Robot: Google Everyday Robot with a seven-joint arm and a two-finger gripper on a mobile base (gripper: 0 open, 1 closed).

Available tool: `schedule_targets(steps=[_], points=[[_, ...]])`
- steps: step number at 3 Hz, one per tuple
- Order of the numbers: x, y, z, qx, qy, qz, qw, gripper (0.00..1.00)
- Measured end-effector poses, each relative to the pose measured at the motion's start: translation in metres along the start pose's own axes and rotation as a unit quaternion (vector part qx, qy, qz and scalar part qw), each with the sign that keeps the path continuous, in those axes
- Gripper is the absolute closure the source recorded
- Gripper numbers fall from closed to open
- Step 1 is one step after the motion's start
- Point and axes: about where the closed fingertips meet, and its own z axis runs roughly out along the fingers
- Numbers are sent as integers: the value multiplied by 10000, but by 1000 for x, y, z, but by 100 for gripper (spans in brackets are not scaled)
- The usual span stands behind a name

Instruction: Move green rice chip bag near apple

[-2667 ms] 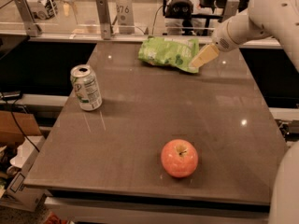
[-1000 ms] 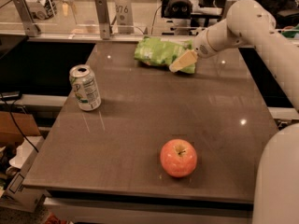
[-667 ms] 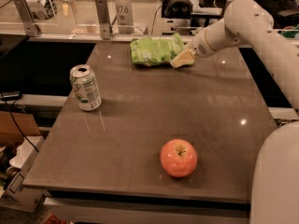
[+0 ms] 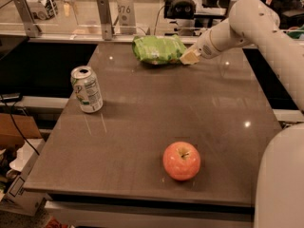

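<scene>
Camera view: the table (image 4: 137, 127) carries three things. The green rice chip bag (image 4: 156, 49) lies flat at the far edge, roughly midway between the far corners. The apple (image 4: 181, 160) sits stem-up close to the near edge, a little right of centre, well apart from the bag. A green-and-white soda can (image 4: 87, 89) stands upright near the left edge, apart from both. The arm (image 4: 247, 23) reaches in from the right side, and the gripper (image 4: 190, 57) is at the right end of the bag, touching or just meeting its crinkled edge. Whether it is clamped on the bag or only resting against it cannot be told from this view. The step in hand appears to be securing the bag at the far edge; the transfer toward the apple is not yet done. The next move would call for a firm hold on the thin, yielding foil, then carrying the bag across the table toward the near edge. It should be set down just beside the apple without knocking the fruit, which could roll.
</scene>
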Motion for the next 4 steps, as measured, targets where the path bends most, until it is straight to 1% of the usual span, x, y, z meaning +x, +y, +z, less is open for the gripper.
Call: schedule_targets(steps=[1, 2, 3, 4], points=[[2, 0, -3, -5, 44, 25, 10000, 100], [0, 1, -9, -17, 27, 17, 10000, 100], [-6, 7, -24, -43, -49, -13, 10000, 100], [-13, 9, -37, -92, -124, -53, 9999, 82]])
